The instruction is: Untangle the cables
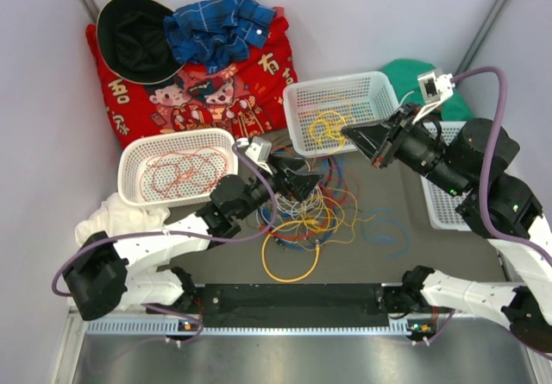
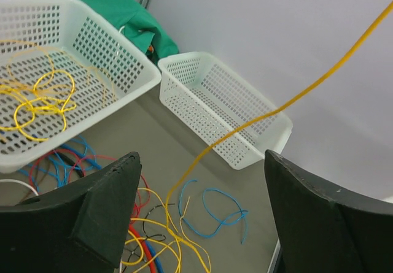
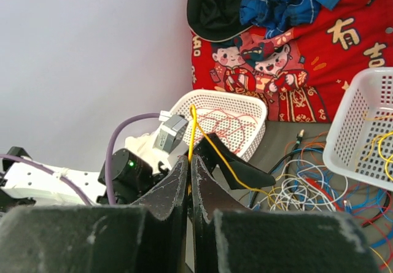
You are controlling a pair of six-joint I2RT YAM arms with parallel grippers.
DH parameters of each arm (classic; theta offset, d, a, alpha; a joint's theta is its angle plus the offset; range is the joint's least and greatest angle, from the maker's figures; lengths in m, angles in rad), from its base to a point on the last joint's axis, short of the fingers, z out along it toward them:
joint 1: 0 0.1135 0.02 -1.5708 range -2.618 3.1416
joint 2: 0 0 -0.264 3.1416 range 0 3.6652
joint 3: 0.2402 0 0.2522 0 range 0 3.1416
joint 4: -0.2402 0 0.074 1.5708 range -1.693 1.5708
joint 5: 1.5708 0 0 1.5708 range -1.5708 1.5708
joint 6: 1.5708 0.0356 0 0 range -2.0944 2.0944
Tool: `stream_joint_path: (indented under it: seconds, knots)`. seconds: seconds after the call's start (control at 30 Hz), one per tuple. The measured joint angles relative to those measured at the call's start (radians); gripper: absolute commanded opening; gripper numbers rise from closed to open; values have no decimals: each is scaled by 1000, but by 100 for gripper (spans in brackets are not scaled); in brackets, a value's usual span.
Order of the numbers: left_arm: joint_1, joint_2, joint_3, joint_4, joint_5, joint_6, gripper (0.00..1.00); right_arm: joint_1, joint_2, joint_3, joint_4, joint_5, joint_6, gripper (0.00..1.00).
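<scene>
Over the cables (image 1: 310, 216), left pincer (image 2: 201, 156) apart, right pincer (image 3: 191, 159) clamped on yellow cable (image 2: 307, 92), end hidden.

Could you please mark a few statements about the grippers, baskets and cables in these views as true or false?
1. The right gripper is shut on a yellow cable. True.
2. The left gripper is clamped shut. False: its jaws stand wide apart above the tangle.
3. The middle basket holds yellow coils. True.
4. The left basket holds blue cables. False: the red cables lie in it.
5. A black hat rests on the red cloth at the far side. True.
</scene>
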Motion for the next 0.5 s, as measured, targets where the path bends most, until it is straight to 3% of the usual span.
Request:
stream_joint_path:
  seconds: [0.13, 0.17, 0.23, 0.27, 0.37, 0.43, 0.47, 0.5]
  knots:
    - [-3, 25, 32, 23, 18, 3, 46, 0, -1, 0, 1, -19, 10, 0]
    - [-2, 36, 44, 29, 22, 8, 34, 0, -1, 0, 0, -22, 13, 0]
    - [-3, 63, 72, 36, 27, 17, 21, 0, -1, -1, 0, -29, 19, 0]
    - [-3, 77, 85, 39, 30, 22, 2, 0, -2, -1, 0, -32, 21, 0]
    - [-3, 118, 125, 40, 33, 35, 0, 0, -10, -1, -9, -35, 26, 0]
    - [-3, 135, 148, 29, 29, 40, 0, 0, -21, -2, -23, -33, 26, 31]
    - [-3, 137, 161, 8, 20, 40, 0, 0, -30, -2, -29, -26, 24, 59]
    - [-3, 137, 176, -19, 3, 40, 0, 0, -37, -2, -36, -18, 31, 67]
